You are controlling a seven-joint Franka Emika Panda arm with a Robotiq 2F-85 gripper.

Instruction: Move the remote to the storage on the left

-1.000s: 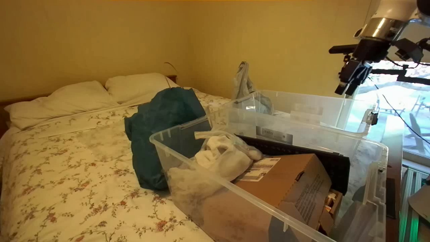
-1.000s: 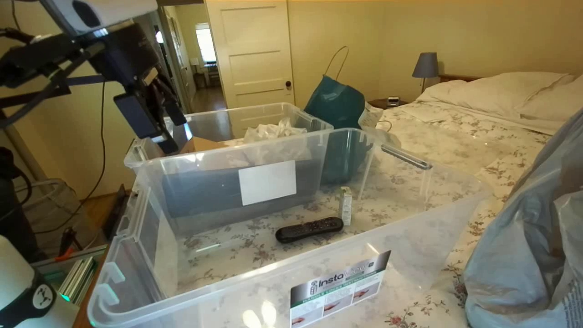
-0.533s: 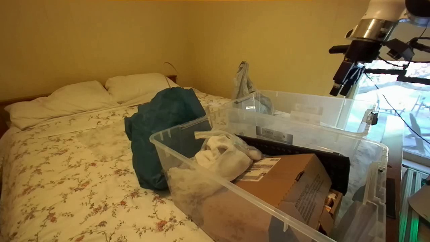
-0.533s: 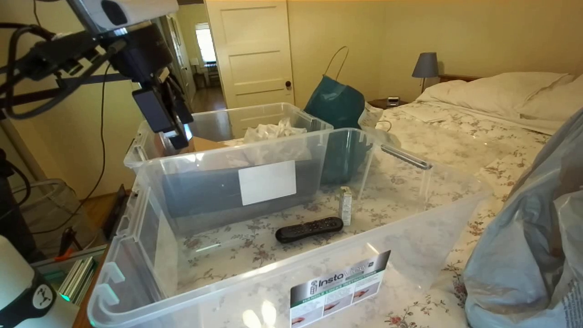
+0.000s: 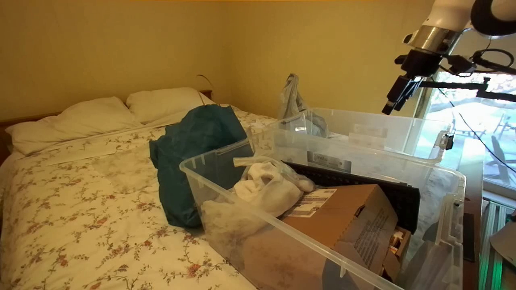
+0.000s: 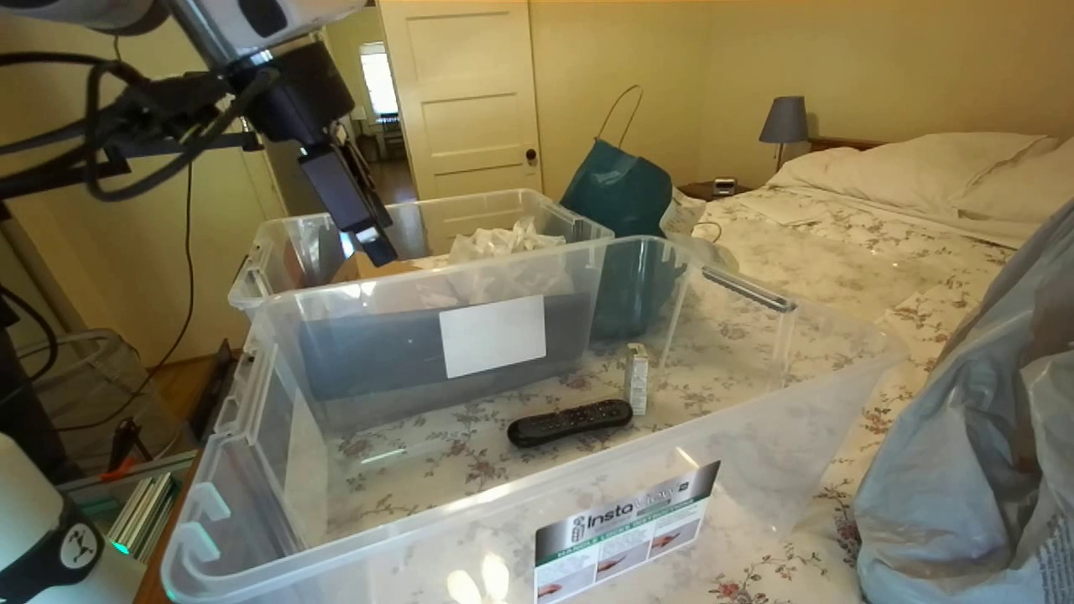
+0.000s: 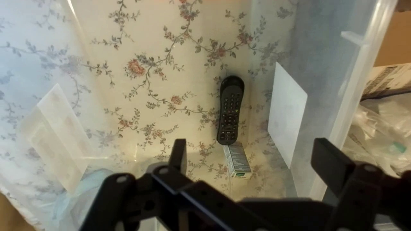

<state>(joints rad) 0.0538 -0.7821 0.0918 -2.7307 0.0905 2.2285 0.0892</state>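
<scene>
One black remote lies buttons up on the floor of a clear tub, the flowered bedspread showing through beneath it. It is long and slim with rounded ends, broader and smoother at its far end in my wrist view, and carries rows of small dark keys with a speck of yellow partway along. At its near end there I see a small pale carton, which stands upright in an exterior view just beside the remote's right end; whether they touch I cannot tell.

My claw is spread wide, its two fingers well apart. Through my wrist view the remote shows beyond the fingertips, within the span between them, nearer the left finger's line than the right's, its length pointing away from me. In that exterior view I hang above it and to its left, well clear of it.

Alongside the remote's tub, on the far side in that same view, sits the storage tub, also see-through, with a brown cardboard box and a crumpled, pale plastic bag inside it.
</scene>
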